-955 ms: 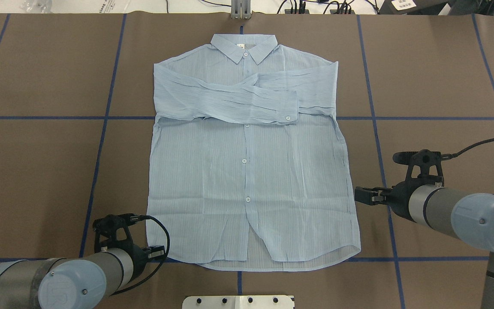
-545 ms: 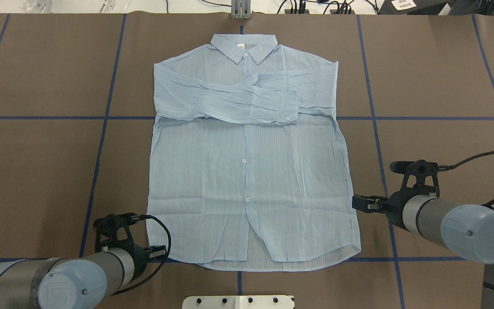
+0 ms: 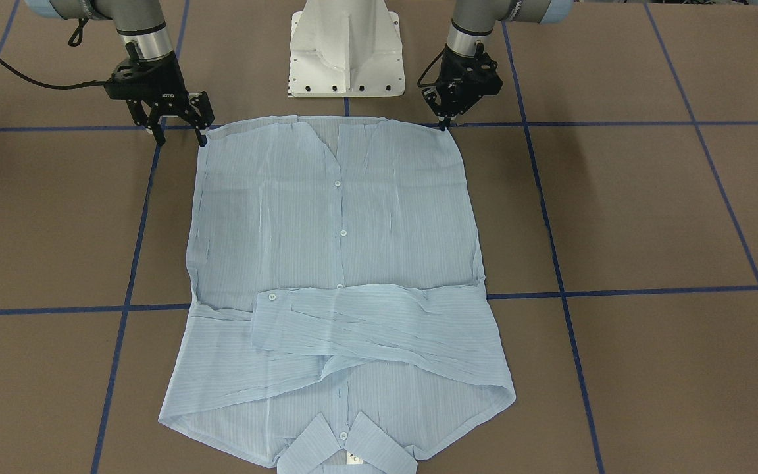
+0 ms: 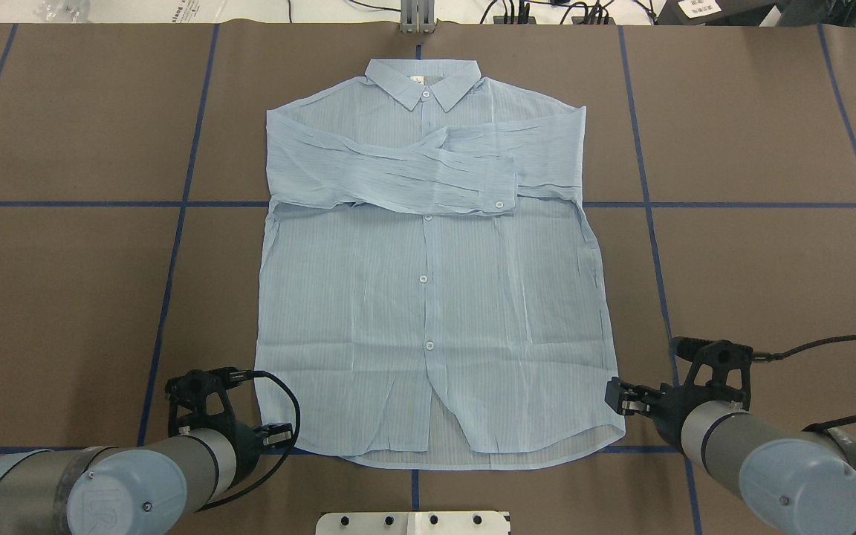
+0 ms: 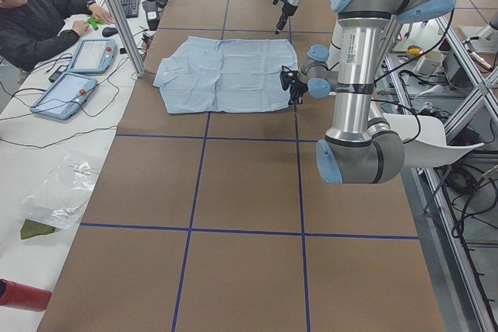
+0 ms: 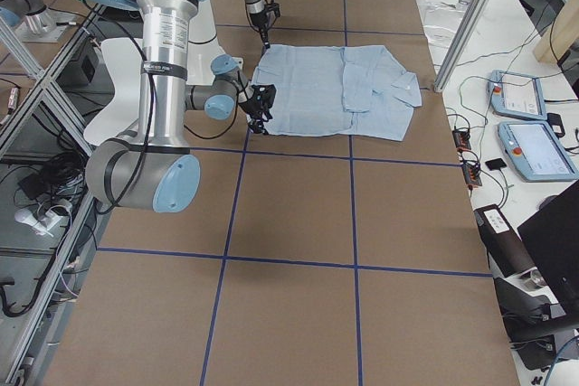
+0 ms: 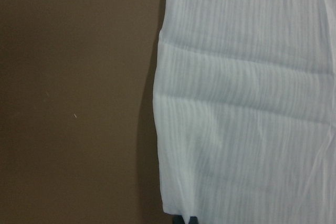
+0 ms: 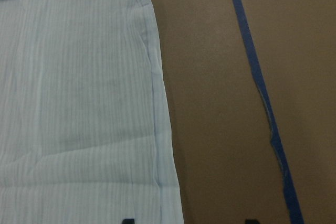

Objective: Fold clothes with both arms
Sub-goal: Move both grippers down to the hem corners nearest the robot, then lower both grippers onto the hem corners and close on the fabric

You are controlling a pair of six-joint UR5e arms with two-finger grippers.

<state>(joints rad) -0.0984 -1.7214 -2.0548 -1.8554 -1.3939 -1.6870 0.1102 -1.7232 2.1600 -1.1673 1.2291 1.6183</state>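
A pale blue striped shirt (image 7: 247,103) is filling the right, soft creases crossing it, its edge running far to near beside the brown surface (image 7: 73,98) on the left. The dark tips of the tool (image 7: 185,219) are meeting at the shirt's near corner.

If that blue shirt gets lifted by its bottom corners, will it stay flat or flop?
Probably flop: the shirt looks thin, creased, and slightly see-through at the hem. Likely very light. The sleeves folded across its chest lie loose, so they may slip.

table (image 4: 64,297): brown | blue tape grid (image 4: 64,203) | side bench (image 5: 31,161): white
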